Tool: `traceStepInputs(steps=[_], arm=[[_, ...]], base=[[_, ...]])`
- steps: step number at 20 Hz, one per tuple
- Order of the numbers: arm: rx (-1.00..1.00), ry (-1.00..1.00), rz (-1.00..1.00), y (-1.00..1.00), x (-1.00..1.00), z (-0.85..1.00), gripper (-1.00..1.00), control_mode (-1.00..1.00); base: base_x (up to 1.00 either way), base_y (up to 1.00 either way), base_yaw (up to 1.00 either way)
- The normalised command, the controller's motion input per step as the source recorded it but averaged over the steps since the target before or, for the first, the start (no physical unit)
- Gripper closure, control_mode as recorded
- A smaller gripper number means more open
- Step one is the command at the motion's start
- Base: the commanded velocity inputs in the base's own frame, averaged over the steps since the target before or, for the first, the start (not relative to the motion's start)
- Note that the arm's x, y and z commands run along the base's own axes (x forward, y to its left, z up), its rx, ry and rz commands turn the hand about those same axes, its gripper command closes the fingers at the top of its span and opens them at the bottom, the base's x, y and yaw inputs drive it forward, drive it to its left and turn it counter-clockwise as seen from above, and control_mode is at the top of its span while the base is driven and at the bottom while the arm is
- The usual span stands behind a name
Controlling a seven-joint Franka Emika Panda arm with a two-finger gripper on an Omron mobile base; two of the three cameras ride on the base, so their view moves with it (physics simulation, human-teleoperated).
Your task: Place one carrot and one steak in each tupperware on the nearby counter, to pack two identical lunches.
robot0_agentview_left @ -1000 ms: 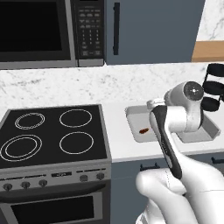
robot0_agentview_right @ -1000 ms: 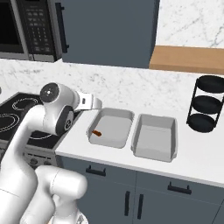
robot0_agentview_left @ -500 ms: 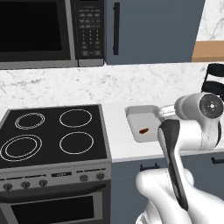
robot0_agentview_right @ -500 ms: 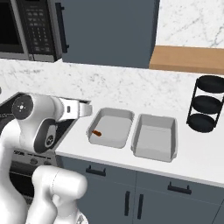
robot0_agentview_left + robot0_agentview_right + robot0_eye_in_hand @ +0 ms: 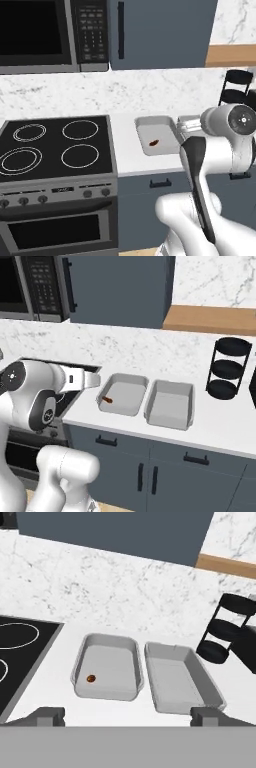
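From the hand view, the gripper (image 5: 127, 716) has its two dark finger tips standing wide apart at the bottom edge, with nothing between them. Above them the white counter (image 5: 60, 712) carries two shallow light-grey tupperware trays side by side, almost touching, both with rounded corners and a wide rim. In the left tupperware (image 5: 107, 643) one carrot (image 5: 90, 678) lies near the corner at 7 o'clock; here it looks like a small orange-brown dot, because the camera looks along its length. The right tupperware (image 5: 200, 677) has a smooth bare floor.

The right base view shows the carrot (image 5: 106, 400) from the side as a short tapered orange stick, lying at 9 o'clock inside the nearer tray (image 5: 131, 379). The second tray (image 5: 187, 388) is beside it at 3 o'clock. This view also shows the dark blue-grey drawers (image 5: 160, 466) with black bar handles under the counter, and a black round three-level rack (image 5: 227, 367) standing on the counter farther toward 3 o'clock.

The left base view gives what the others do not: the full black glass stove (image 5: 57, 145) with four ring burners, and the microwave (image 5: 45, 30) above it. There the white arm covers much of the second tray. The wall is white marble with grey veins.
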Motion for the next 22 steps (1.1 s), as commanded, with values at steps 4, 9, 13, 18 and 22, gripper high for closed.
traceStepInputs(steps=[4,9,13,18,22], arm=[[0.0,0.0,0.0,0.0,0.0,0.0,-1.0,1.0],[0.0,0.0,0.0,0.0,0.0,0.0,-1.0,1.0],[0.0,0.0,0.0,0.0,0.0,0.0,-1.0,1.0],[0.0,0.0,0.0,0.0,0.0,0.0,-1.0,1.0],[0.0,0.0,0.0,0.0,0.0,0.0,-1.0,1.0]], base=[[-0.74,-0.89,0.01],[-0.64,-1.0,0.0],[-0.7,-1.0,0.02],[-0.7,-1.0,0.03],[-0.68,-0.96,0.04]])
